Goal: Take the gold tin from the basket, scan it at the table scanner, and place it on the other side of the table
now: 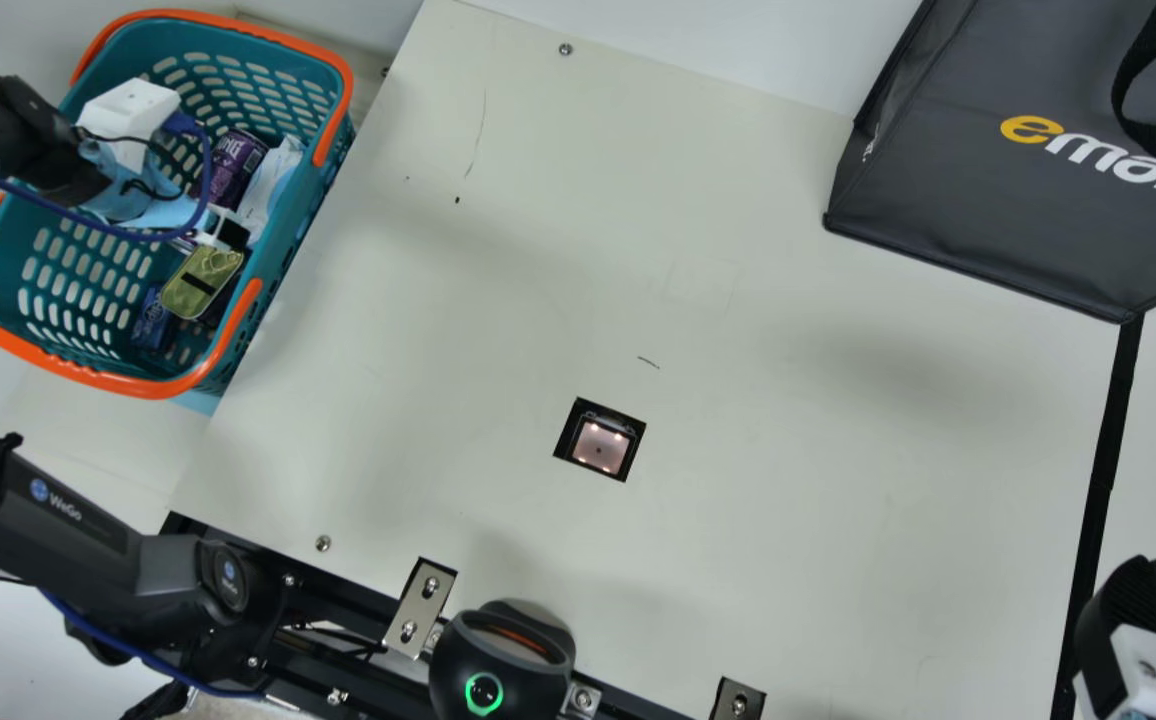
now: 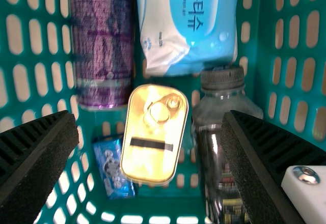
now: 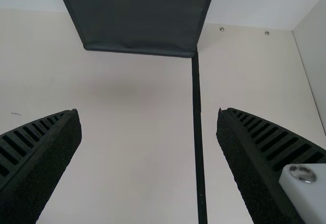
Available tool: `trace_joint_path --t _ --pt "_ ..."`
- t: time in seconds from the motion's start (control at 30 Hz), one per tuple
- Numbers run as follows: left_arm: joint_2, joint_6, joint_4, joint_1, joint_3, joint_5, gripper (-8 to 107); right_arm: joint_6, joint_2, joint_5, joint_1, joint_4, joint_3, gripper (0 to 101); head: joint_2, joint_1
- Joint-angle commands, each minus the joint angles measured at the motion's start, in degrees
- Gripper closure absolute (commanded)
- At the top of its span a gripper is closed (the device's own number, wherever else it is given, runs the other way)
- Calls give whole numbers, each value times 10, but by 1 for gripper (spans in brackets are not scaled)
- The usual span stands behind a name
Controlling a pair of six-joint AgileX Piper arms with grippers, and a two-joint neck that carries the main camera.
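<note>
The gold tin (image 1: 203, 282) lies inside the teal basket (image 1: 300, 225) at the far left of the table (image 1: 738, 400), in the basket's near right part. A dark strip crosses its face, and a pull ring sits towards one end. The left gripper (image 1: 128, 188) is over the basket; in its wrist view the two fingers are spread wide, pinching nothing, with the tin seen between them.

Around the tin are a purple can (image 2: 102, 46) covered in patterned print, a white and light blue wipes pack (image 2: 186, 28) with a column of large dark characters and smaller lines beside it, a dark bottle (image 2: 224, 132) with a black ribbed cap and yellowish label print low down, and a small blue packet (image 2: 112, 168) with pale marks.

Near the table's middle, the scanner (image 1: 600, 446) shows lit spots in its square window. At the far right stands a dark grey bag (image 1: 958, 220), its front lettered large in white after a yellow first letter. The right gripper (image 1: 1133, 625) is at the near right, its fingers spread apart and holding nothing.
</note>
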Motion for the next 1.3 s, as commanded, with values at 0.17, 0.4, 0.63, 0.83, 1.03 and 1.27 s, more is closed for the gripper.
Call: trace_joint_path --t 0.17,0.4,0.63,0.83,1.03,1.27 --pt "-15 16 9 15 7 18 9 0 0 0 0 0 0 6 2 -17" --pt "-3 33 21 26 7 25 9 0 0 0 0 0 0 6 2 -17" --pt "23 67 27 35 0 31 9 0 0 0 0 0 0 6 2 -17" --pt "35 99 32 40 3 29 9 0 0 0 0 0 0 6 2 -17" --pt "42 126 36 43 16 17 9 0 0 0 0 0 0 6 2 -17" --pt "51 151 39 44 26 -10 9 0 0 0 0 0 0 6 2 -17"
